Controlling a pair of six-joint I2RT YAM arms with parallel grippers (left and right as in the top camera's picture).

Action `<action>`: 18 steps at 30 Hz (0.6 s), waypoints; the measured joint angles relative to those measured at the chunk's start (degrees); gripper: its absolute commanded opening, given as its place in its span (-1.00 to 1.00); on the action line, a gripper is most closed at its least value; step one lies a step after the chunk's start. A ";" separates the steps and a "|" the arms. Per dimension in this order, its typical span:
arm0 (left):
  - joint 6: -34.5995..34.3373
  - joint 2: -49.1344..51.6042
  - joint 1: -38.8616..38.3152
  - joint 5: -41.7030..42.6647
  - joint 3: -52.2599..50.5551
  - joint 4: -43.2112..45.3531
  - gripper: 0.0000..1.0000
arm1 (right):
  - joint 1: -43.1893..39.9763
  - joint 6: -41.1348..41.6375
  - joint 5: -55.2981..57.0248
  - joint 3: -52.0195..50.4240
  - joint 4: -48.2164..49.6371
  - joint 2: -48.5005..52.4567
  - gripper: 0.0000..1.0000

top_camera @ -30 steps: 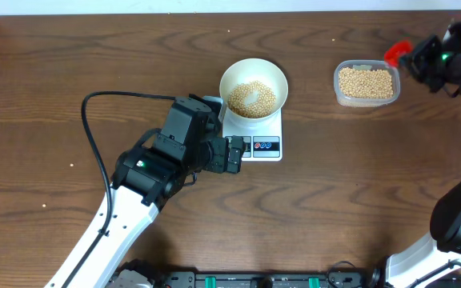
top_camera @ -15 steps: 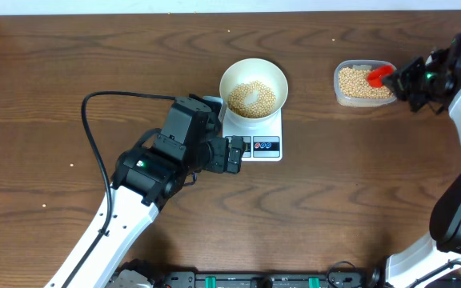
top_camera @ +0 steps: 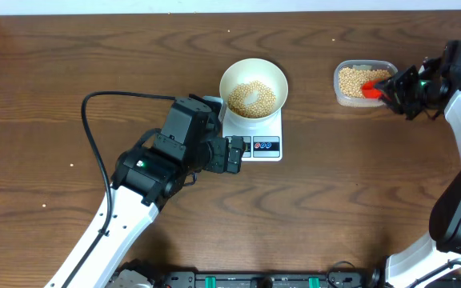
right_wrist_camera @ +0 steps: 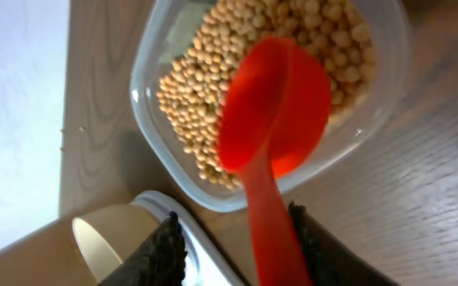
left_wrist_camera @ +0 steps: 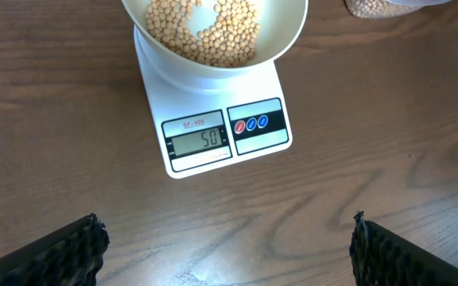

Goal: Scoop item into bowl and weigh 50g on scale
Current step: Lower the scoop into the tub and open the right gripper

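Note:
The white bowl holds tan beans and stands on the white scale. In the left wrist view the bowl is at the top and the scale shows 50 on its display. My left gripper is open and empty just left of the scale's front, with bare table between its fingers. My right gripper is opening around a red scoop's handle. The scoop rests on the beans in the clear tub; I see no beans in it.
The clear plastic tub of beans stands at the back right of the table. A black cable loops over the table left of my left arm. The bowl and scale edge show low in the right wrist view.
My right gripper has brought the red scoop from the far right edge leftward, into the tub. The left arm, bowl and scale have not moved.

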 measured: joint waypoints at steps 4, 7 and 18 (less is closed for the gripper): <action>0.00 0.00 0.00 0.00 0.00 0.00 0.99 | 0.00 -1.11 -0.07 -0.07 -1.44 0.00 0.54; 0.00 0.00 0.00 0.00 0.00 0.00 0.99 | 0.00 -2.08 -0.09 -0.09 -2.10 0.00 0.80; 0.00 0.00 0.00 0.00 0.00 0.00 0.99 | -0.02 -7.82 -2.47 -0.11 -6.21 0.00 0.98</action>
